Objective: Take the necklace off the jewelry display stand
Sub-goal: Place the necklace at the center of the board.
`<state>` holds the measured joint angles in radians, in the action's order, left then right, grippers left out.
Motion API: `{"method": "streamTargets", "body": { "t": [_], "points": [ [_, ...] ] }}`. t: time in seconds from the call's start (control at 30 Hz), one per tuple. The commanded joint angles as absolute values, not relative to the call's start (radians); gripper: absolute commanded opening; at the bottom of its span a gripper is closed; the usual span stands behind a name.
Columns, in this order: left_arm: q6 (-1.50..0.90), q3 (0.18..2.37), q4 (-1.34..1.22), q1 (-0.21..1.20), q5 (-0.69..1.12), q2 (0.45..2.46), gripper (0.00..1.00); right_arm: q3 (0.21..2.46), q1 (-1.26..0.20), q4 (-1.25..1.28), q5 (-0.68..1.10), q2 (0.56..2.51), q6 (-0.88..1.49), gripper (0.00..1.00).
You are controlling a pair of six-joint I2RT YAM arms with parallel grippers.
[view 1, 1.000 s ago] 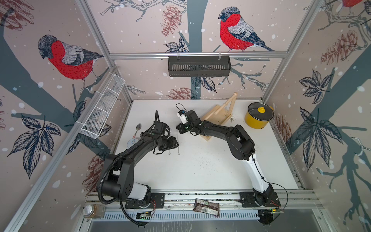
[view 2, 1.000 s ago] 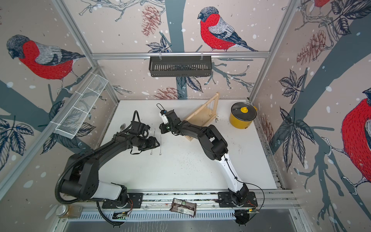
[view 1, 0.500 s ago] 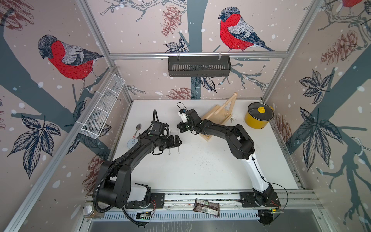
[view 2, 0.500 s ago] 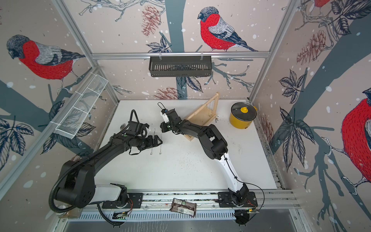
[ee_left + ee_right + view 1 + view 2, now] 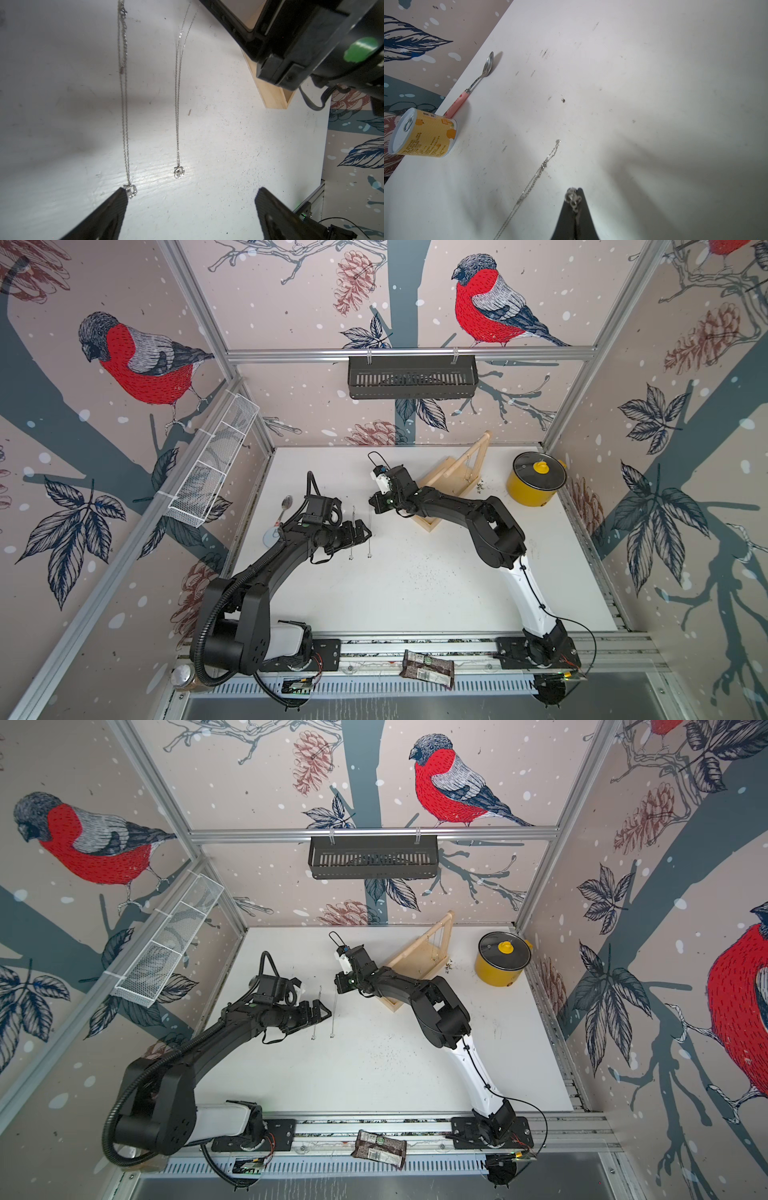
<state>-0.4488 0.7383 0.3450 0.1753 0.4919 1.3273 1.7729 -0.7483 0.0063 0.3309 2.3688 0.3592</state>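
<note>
Though faint, necklace [image 5: 572,199] in right jaws

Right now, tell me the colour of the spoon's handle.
Pink; the spoon's handle shows best in the right wrist view.

White table [image 5: 415,593], scuffed, with dark specks scattered over it. The jewelry display stand [image 5: 429,526] sits toward the back. The yellow pot [image 5: 536,485], lid on, is in the back right corner, apart from the stand. By the left edge a spoon [image 5: 483,70] with a pink handle lies flat, and a can [image 5: 423,133] is just beside the handle end. Mid-table, the thicker-chain necklace [image 5: 124,114] lies stretched straight. The fine-chain necklace [image 5: 177,114] runs parallel near it, not touching, pendant on the surface. Can't tell if its far end lies flat.
</note>
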Motion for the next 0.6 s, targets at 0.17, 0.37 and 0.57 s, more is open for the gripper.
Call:
{"method": "streamTargets", "body": {
  "t": [0.17, 0.37, 0.57],
  "points": [
    [-0.5, 0.697, 0.278, 0.11, 0.604, 1.301, 0.97, 1.763, -0.754, 0.011, 0.342, 2.318, 0.328, 0.03],
    [-0.52, 0.682, 0.246, 0.101, 0.636, 1.301, 0.97, 1.756, -0.761, -0.003, 0.345, 2.275, 0.315, 0.03],
    [-0.521, 0.668, 0.243, 0.101, 0.635, 1.292, 0.97, 1.764, -0.765, -0.021, 0.337, 2.268, 0.307, 0.03]
  ]
}}
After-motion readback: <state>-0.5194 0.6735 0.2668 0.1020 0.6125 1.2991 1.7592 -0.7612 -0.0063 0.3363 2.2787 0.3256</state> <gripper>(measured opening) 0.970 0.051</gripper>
